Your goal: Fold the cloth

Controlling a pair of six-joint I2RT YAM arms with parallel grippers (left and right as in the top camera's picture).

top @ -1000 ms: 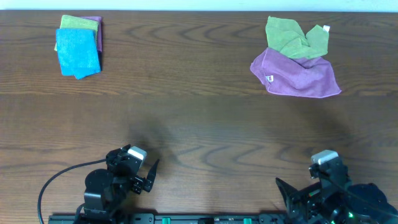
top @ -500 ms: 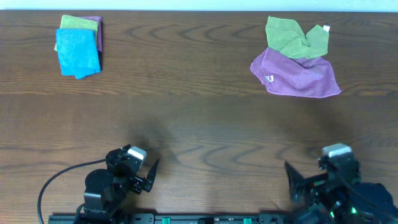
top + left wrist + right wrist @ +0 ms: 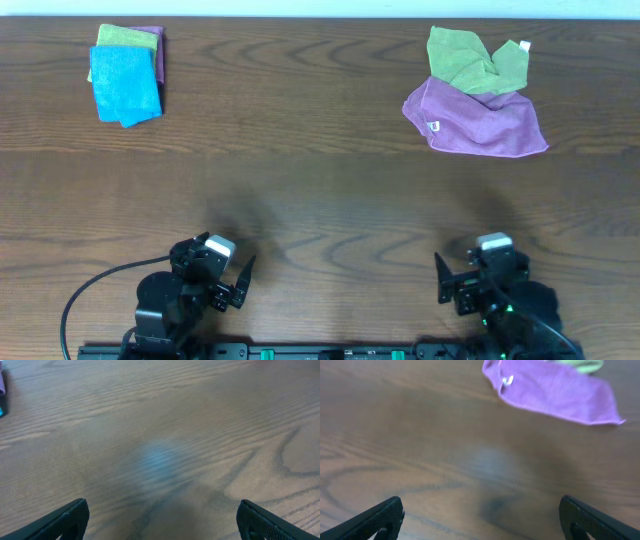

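The bright blue cloth (image 3: pixel 125 86) lies folded at the far left of the table, on top of a folded green cloth and a purple one. My left gripper (image 3: pixel 238 284) is open and empty at the near left edge, far from the cloth. It shows open over bare wood in the left wrist view (image 3: pixel 162 522). My right gripper (image 3: pixel 452 282) is open and empty at the near right edge. It also shows open in the right wrist view (image 3: pixel 480 520).
A crumpled light green cloth (image 3: pixel 473 60) lies partly on a purple cloth (image 3: pixel 480 122) at the far right; the purple cloth also shows in the right wrist view (image 3: pixel 555 395). A folded green cloth (image 3: pixel 128 37) and purple edge (image 3: pixel 157 60) lie under the blue one. A black cable (image 3: pixel 95 290) loops by the left arm.
My right arm has swung left and turned along the near edge. The left arm and all the cloths have not moved.
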